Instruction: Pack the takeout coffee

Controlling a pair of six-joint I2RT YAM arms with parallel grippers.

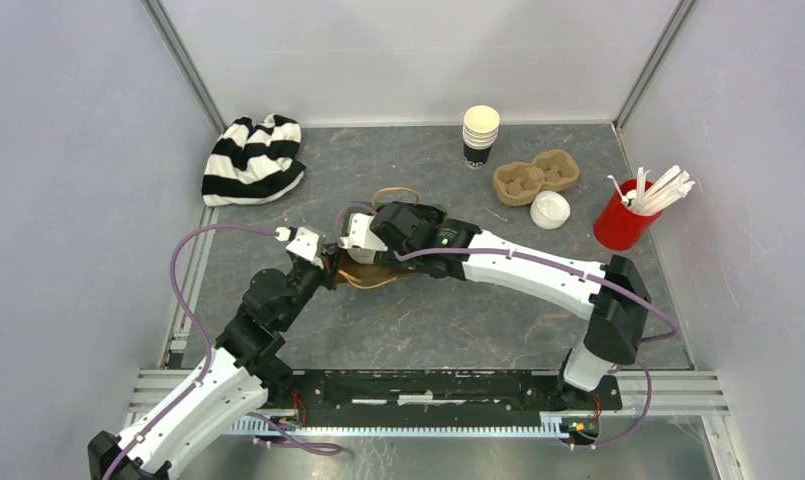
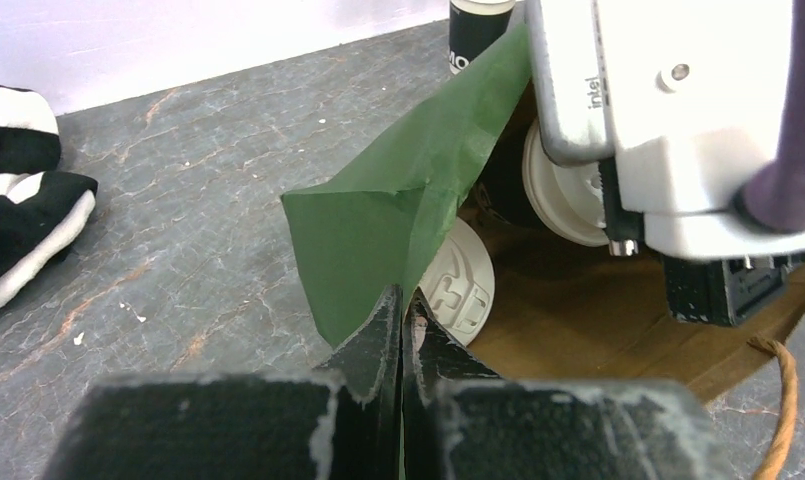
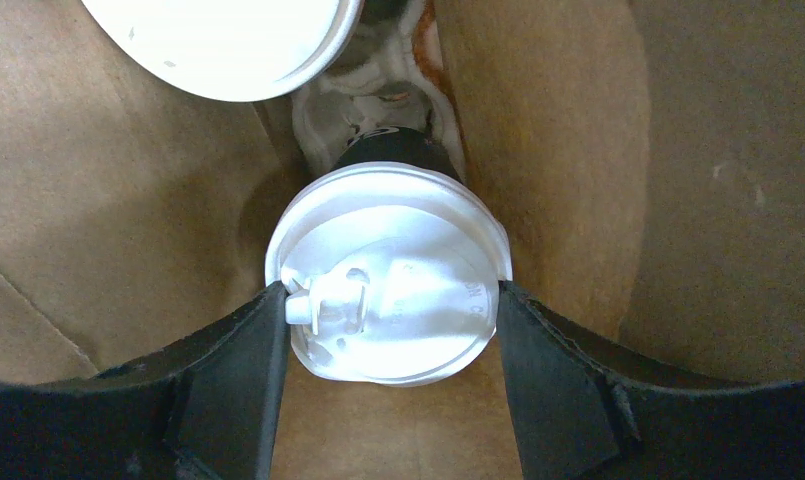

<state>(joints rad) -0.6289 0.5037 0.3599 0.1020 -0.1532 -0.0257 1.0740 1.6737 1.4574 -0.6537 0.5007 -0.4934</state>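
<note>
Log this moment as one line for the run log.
left gripper: shut on bag edge | right gripper: inside bag, gripping lidded cup | second cup: in bag

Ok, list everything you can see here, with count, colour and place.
dark paper coffee cup with round white plastic lid: two, inside the bag; one in the right gripper, the other's lid nearer that camera
brown paper bag: one, standing mid-table
stack of unlidded paper cups: one, dark with white rims, at the back
moulded cardboard cup carrier: one, tan, right of the stack
round white lid or dish: one, beside the carrier
red cup of white stirrers: one, far right
striped cloth: one, black and white, back left
left gripper: black, shut on the bag's edge
right gripper: black, closed on a cup
</note>
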